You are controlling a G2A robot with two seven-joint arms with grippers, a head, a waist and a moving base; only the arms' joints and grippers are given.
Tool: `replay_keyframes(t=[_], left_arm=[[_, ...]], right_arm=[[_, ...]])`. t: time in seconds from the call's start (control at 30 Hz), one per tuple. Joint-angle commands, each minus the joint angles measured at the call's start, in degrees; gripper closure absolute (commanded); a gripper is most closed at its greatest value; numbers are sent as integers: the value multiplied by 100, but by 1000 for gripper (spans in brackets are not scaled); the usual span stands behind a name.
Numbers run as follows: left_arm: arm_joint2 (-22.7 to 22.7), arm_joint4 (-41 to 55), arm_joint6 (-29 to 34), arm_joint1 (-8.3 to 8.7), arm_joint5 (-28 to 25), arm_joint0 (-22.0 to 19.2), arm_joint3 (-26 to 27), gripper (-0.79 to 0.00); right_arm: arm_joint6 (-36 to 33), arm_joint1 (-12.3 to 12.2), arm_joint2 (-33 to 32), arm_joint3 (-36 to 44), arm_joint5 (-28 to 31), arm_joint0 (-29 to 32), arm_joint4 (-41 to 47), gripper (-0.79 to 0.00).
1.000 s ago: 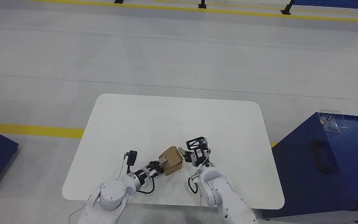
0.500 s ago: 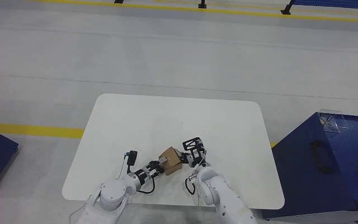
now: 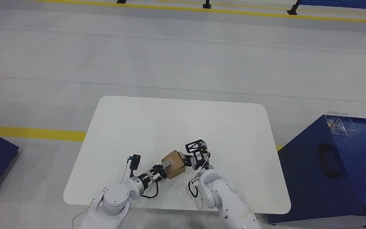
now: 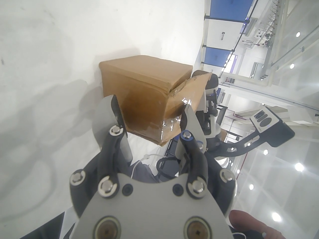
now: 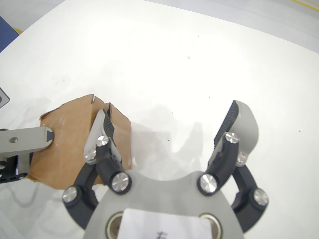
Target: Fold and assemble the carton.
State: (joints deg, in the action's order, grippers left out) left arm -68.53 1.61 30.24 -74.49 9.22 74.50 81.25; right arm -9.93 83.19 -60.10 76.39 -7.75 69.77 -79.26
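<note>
Looking down from the top view, the small brown carton (image 3: 174, 164) is on the white desk (image 3: 171, 120). It's close to the near edge on the robot's side, about halfway along it and well away from every corner.

The left gripper (image 4: 152, 111) has it. In the left wrist view its two fingers sit on either side of the carton's near corner and pinch the cardboard between them. In the right wrist view one of those grey fingers (image 5: 37, 138) lies flat against a carton face. I honestly can't tell whether the box rests flat on the desk or is tipped up a bit in that grip.

The right gripper (image 5: 172, 111) is just beside the carton, on the opposite side from the left one, with its fingers spread wide. One ribbed finger (image 5: 104, 123) touches the carton's upper edge. The other finger (image 5: 239, 118) hangs over bare desk and holds nothing.

As for the box itself, the faces I can see are folded into a box shape. One ragged flap (image 4: 199, 83) sticks out past the corner on the side towards the right arm. There's a shiny patch on the cardboard near the left gripper's finger. No view looks inside, so I can't tell if anything is in it.
</note>
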Motion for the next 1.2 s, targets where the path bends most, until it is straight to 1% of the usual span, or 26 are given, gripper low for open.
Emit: replay_keyframes(t=[0.0, 0.17, 0.3, 0.47, 0.53, 0.6, 0.67, 0.7, 0.8, 0.87, 0.97, 1.03, 1.07, 1.1, 1.13, 1.17], left_arm=[[3, 5, -2, 3, 0, 1, -2, -443], [50, -4, -29, -1, 49, -60, -91, -453], [87, -35, -62, -2, 111, -91, -118, -474], [108, -52, -108, 0, 164, -107, -139, -477], [117, -45, -113, 0, 171, -118, -148, -471], [127, -41, -119, 0, 171, -121, -153, -480], [134, -38, -128, 0, 165, -119, -154, -480], [137, -36, -131, 1, 165, -118, -154, -493], [137, -24, -144, 4, 161, -112, -146, -474], [132, -16, -153, 7, 150, -102, -130, -486], [117, -6, -166, 13, 123, -74, -86, -486], [85, 22, -203, 19, 17, -33, -26, -499], [61, 18, -236, 25, -33, -7, 19, -514], [24, 17, -303, 31, -151, 36, 106, -637], [-20, -9, -378, 40, -298, 104, 208, -785], [-61, -81, -442, 54, -455, 180, 326, -785]], right_arm=[[-21, -2, -28, 2, 13, 7, 7, -785], [-53, 17, -6, -62, -27, -24, -24, -785], [-4, 27, -54, -36, -38, -22, 75, -785], [106, 34, -152, 55, -54, 9, 236, -785], [154, 35, -179, 141, 98, 55, 389, -785], [79, 12, -186, 199, 424, 109, 413, -785], [-66, -18, -174, 206, 649, 136, 231, -785], [-113, -26, -169, 207, 660, 146, 142, -785], [-246, -16, -151, 127, 448, 109, 24, -785], [-292, 9, -134, 50, 310, 60, 101, -785], [-347, 31, -104, -27, 277, -14, 161, -785], [-323, 39, -98, -40, 264, -27, 173, -785], [-309, 40, -110, -35, 248, -27, 184, -785], [-264, 41, -136, -18, 212, -27, 196, -785], [-234, 42, -164, -1, 208, -16, 254, -785], [-214, 40, -204, 24, 209, -12, 313, -785]])
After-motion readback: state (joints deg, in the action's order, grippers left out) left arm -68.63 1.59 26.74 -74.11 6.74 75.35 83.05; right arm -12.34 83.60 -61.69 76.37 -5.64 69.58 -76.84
